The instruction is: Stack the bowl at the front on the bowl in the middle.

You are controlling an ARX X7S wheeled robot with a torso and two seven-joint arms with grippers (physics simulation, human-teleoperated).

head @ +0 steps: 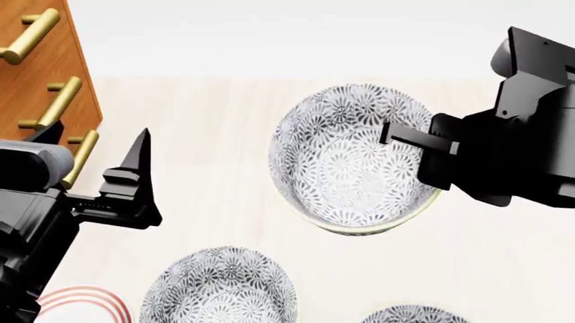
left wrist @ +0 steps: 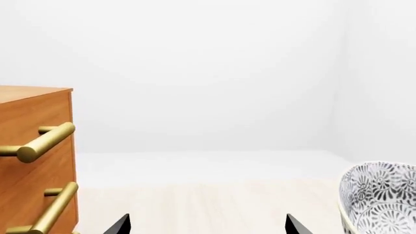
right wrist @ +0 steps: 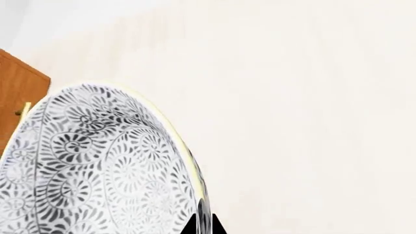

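Observation:
My right gripper (head: 429, 149) is shut on the rim of the bowl at the front (head: 352, 158), a deep white bowl with grey floral print and a yellow-green rim, held above the pale table. In the right wrist view the fingertips (right wrist: 203, 225) pinch that rim, with the bowl (right wrist: 97, 170) filling one side. Two look-alike bowls (head: 220, 288) (head: 413, 315) rest on the table nearer me; I cannot tell which is the bowl in the middle. My left gripper (head: 94, 158) (left wrist: 208, 226) stands open and empty, apart from all bowls. A floral bowl's side (left wrist: 380, 195) shows in the left wrist view.
A wooden drawer cabinet (head: 36, 74) (left wrist: 36, 146) with brass handles stands at the left, close to my left gripper. A flat red-ringed plate (head: 81, 304) lies beside the nearer left bowl. The pale table (head: 225, 121) stretches beyond.

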